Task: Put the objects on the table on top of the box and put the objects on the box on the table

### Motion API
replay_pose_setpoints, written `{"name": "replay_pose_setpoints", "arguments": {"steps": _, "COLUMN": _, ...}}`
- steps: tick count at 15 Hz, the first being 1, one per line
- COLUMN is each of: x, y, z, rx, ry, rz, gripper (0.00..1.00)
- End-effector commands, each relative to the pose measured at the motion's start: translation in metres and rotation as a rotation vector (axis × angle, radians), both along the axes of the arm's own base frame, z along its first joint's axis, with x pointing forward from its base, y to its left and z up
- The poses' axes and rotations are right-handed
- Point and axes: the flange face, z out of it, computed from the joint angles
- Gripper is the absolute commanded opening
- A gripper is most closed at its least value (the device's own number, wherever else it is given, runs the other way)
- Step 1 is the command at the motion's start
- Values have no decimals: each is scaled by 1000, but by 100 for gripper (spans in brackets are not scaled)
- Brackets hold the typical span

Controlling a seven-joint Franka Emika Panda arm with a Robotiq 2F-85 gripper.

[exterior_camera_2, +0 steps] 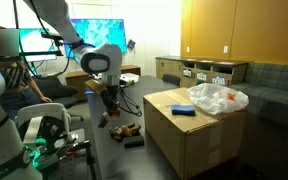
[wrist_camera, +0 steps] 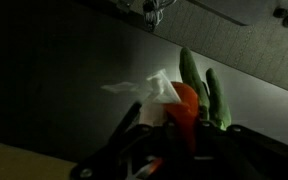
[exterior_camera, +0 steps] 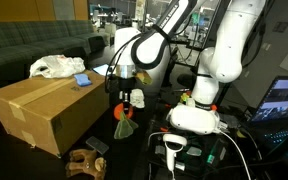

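Note:
My gripper [exterior_camera: 127, 97] is shut on an orange plush carrot with green leaves [exterior_camera: 124, 120] and holds it in the air beside the cardboard box [exterior_camera: 44, 112]. In the wrist view the carrot [wrist_camera: 187, 103] sits between the fingers [wrist_camera: 179, 132], with its leaves and a white tag pointing away. The gripper [exterior_camera_2: 111, 94], carrot [exterior_camera_2: 108, 112] and box [exterior_camera_2: 194, 140] also show in the other exterior view. On the box lie a white plastic bag [exterior_camera: 56, 67] [exterior_camera_2: 219, 97] and a small blue object [exterior_camera: 82, 79] [exterior_camera_2: 184, 111].
A brown toy [exterior_camera: 84, 162] [exterior_camera_2: 124, 130] and a flat black object [exterior_camera: 97, 146] [exterior_camera_2: 134, 141] lie on the dark surface below the gripper. My white robot base [exterior_camera: 196, 112] with cables stands close by. A monitor [exterior_camera_2: 94, 35] and a sofa [exterior_camera: 34, 45] are behind.

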Motion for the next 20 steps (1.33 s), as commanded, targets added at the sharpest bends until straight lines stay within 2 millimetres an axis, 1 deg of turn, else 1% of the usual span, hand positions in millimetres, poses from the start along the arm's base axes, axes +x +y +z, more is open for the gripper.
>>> {"name": "replay_pose_setpoints", "arguments": {"steps": 1, "x": 45, "y": 17, "z": -8, "rx": 4, "ry": 16, "rz": 86, "gripper": 3}}
{"name": "replay_pose_setpoints", "arguments": {"steps": 3, "x": 71, "y": 31, "z": -17, "rx": -1, "ry": 11, "rz": 135, "gripper": 3}}
{"name": "replay_pose_setpoints", "arguments": {"steps": 5, "x": 91, "y": 47, "z": -23, "rx": -5, "ry": 20, "rz": 202, "gripper": 3}}
{"name": "replay_pose_setpoints", "arguments": {"steps": 6, "x": 100, "y": 55, "z": -30, "rx": -8, "ry": 36, "rz": 233, "gripper": 3}}
{"name": "replay_pose_setpoints", "arguments": {"steps": 9, "x": 120, "y": 72, "z": -41, "rx": 9, "ry": 96, "rz": 330, "gripper": 3}}
{"name": "replay_pose_setpoints", "arguments": {"steps": 11, "x": 130, "y": 82, "z": -43, "rx": 30, "ry": 126, "rz": 384, "gripper": 3}}
{"name": "replay_pose_setpoints", "arguments": {"steps": 14, "x": 154, "y": 102, "z": -42, "rx": 66, "ry": 134, "rz": 428, "gripper": 3}}
{"name": "replay_pose_setpoints", "arguments": {"steps": 17, "x": 177, "y": 118, "z": -41, "rx": 103, "ry": 141, "rz": 424, "gripper": 3}}
{"name": "replay_pose_setpoints", "arguments": {"steps": 20, "x": 192, "y": 128, "z": -45, "rx": 115, "ry": 147, "rz": 416, "gripper": 3}}
